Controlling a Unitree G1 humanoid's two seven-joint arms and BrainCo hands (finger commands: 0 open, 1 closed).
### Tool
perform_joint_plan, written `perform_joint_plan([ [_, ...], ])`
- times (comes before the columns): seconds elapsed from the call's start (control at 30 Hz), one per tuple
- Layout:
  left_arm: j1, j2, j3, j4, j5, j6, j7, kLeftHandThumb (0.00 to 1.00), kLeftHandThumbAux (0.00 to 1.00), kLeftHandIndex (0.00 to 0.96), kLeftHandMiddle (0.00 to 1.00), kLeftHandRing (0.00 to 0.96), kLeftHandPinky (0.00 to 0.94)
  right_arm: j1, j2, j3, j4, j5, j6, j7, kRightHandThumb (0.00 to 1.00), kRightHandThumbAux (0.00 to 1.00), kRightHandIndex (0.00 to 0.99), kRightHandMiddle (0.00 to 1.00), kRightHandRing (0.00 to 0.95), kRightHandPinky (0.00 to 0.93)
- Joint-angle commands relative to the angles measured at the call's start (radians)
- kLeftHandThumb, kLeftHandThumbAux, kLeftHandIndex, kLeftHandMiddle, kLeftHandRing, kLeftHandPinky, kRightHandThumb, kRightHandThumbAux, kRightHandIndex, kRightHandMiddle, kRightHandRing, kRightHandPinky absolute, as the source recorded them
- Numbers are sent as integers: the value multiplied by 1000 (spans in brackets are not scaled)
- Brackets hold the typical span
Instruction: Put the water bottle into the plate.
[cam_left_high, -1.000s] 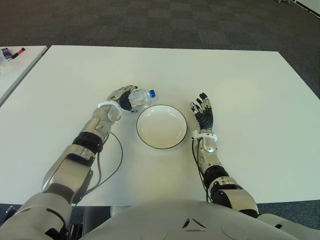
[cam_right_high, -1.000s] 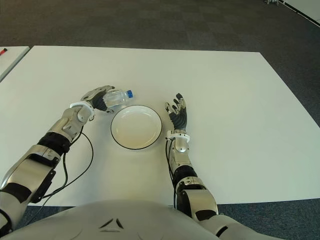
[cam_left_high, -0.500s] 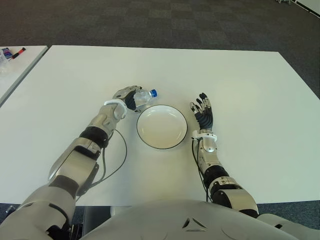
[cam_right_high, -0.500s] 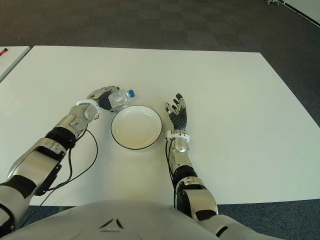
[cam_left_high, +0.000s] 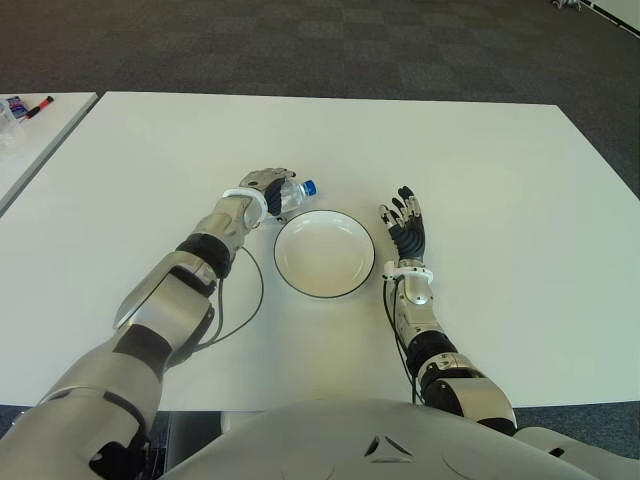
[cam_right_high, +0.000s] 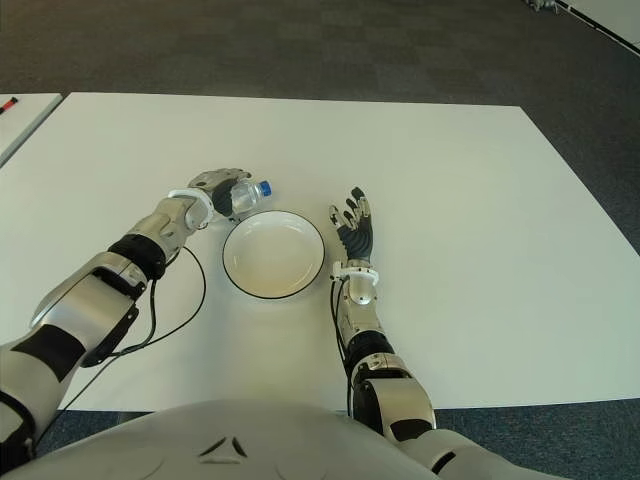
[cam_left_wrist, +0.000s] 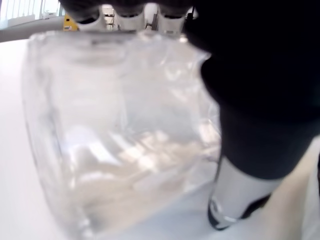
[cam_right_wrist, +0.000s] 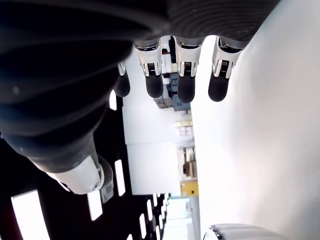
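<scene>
A clear water bottle (cam_left_high: 291, 195) with a blue cap lies on its side in my left hand (cam_left_high: 266, 190), whose fingers are spread open around it, just beyond the far left rim of the plate. In the left wrist view the bottle's clear body (cam_left_wrist: 120, 135) fills the frame against the palm. The white plate (cam_left_high: 323, 253) with a dark rim sits on the white table (cam_left_high: 480, 160), with nothing in it. My right hand (cam_left_high: 405, 222) shows just right of the plate, fingers spread and holding nothing.
A second white table (cam_left_high: 30, 130) stands at the far left with markers (cam_left_high: 30, 104) on it. A black cable (cam_left_high: 240, 310) loops on the table beside my left forearm. Dark carpet lies beyond the far edge.
My left hand has moved to the right and slightly away from me, further over the bottle, which has stayed nearly where it was. The right hand has not moved.
</scene>
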Motion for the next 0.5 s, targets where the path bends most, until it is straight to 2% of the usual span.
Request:
perform_joint_plan([
  [0.03, 15, -30, -66, 91, 46, -9, 2, 0, 915, 4, 8, 0, 76, 66, 43, -4, 52, 5, 39, -2, 30, 695, 74, 89, 92, 132],
  [0.5, 2, -37, -153, 164, 92, -7, -1, 0, 907, 3, 11, 4, 87, 64, 45, -1, 54, 1, 41, -8, 24, 694, 70, 88, 92, 134],
])
